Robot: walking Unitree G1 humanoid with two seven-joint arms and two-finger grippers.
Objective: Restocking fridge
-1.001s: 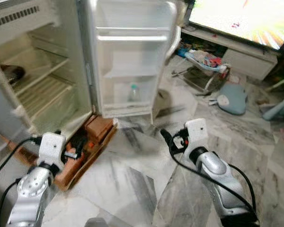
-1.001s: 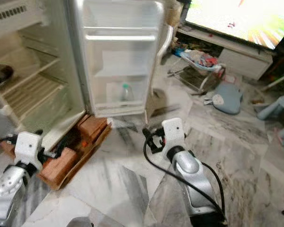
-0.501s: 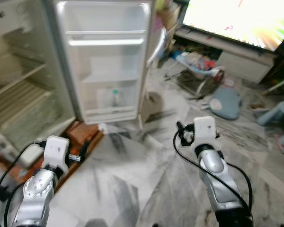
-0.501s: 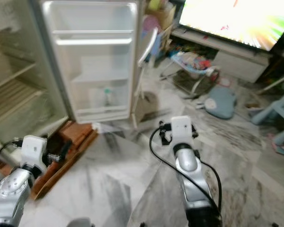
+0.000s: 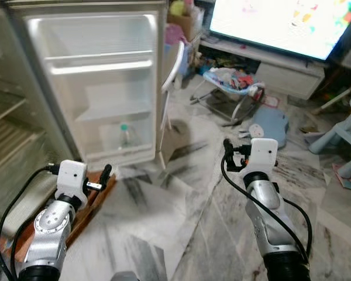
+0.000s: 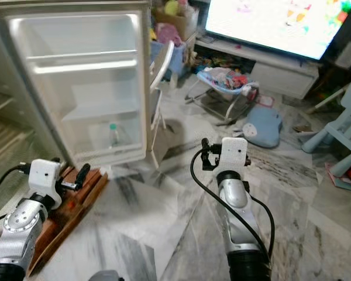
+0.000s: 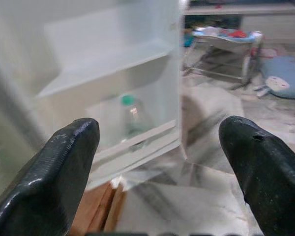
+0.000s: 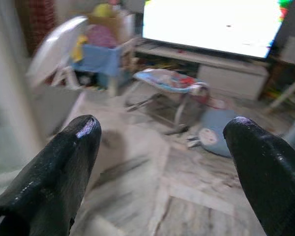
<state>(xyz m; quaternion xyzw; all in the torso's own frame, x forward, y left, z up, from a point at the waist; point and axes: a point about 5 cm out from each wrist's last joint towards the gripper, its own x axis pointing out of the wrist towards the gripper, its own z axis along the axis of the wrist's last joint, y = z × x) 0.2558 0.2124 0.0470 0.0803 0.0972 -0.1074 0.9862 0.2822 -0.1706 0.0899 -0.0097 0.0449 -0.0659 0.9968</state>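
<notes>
In the head views, the left gripper [image 5: 105,174] is held low, with the open white fridge door [image 5: 93,88] ahead of it and a small clear green-capped bottle [image 5: 124,134] on the door's bottom shelf. The right gripper [image 5: 227,153] is raised over the grey marble floor [image 5: 181,222].

In the left wrist view, the black fingers [image 7: 64,162] are spread wide, empty, with the bottle [image 7: 132,118] ahead between them.

In the right wrist view, the fingers [image 8: 64,162] are likewise parted and empty, with a bright television screen [image 8: 211,24] beyond them.

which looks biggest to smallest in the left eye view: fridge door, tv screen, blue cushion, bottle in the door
1. fridge door
2. tv screen, cut by the frame edge, so its true size is unsure
3. blue cushion
4. bottle

The door stands nearer the camera, which may flatter it.
</notes>
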